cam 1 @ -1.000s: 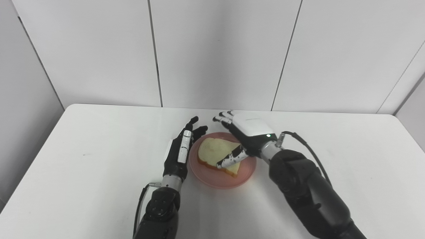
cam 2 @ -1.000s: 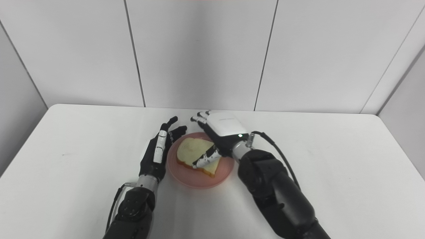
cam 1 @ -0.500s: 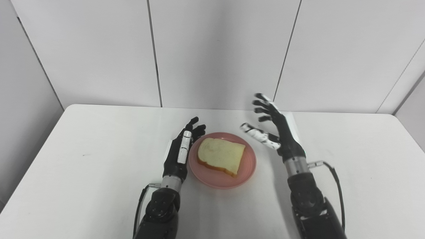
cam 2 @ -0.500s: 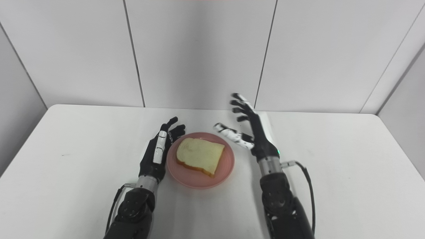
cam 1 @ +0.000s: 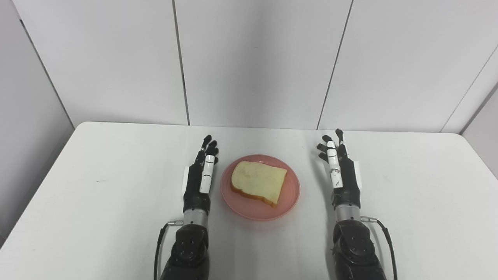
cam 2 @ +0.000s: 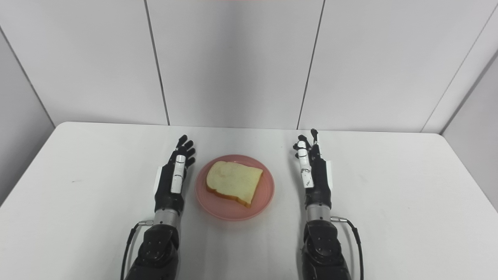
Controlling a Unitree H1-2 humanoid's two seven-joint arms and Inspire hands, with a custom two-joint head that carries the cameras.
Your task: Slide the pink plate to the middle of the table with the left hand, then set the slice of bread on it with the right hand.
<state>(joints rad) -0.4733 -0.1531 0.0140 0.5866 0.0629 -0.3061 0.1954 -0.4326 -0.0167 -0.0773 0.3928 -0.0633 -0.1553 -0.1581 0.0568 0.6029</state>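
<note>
Nearest the bench's (cam 1: 97, 217) front edge, both forearms come up from below, one to each side of the middle. A little further in, the left hand (cam 1: 198, 179) stands edge-on with its fingers straight and apart, released and grasping nothing, just beside the left rim of the pink plate (cam 1: 255, 208) but not touching it. The right hand (cam 1: 341, 175) mirrors it on the other side, likewise released and empty, with a wider strip of bare bench between it and the plate's right rim, so the left hand is the nearer of the two.

Between the hands, the plate sits about midway between the bench's left and right edges and roughly midway from front to back. The slice of bread (cam 1: 258, 182) lies flat on it, wholly inside the rim, its long axis running from the left-far side toward the right-near side, the rounded crust end toward the left hand.

Judging from this layout, both steps look finished and neither hand needs to approach the plate. Any withdrawal has plenty of room: bare bench spreads toward both side edges and both far corners, and the back edge meets the white wall panels (cam 1: 253, 58).
</note>
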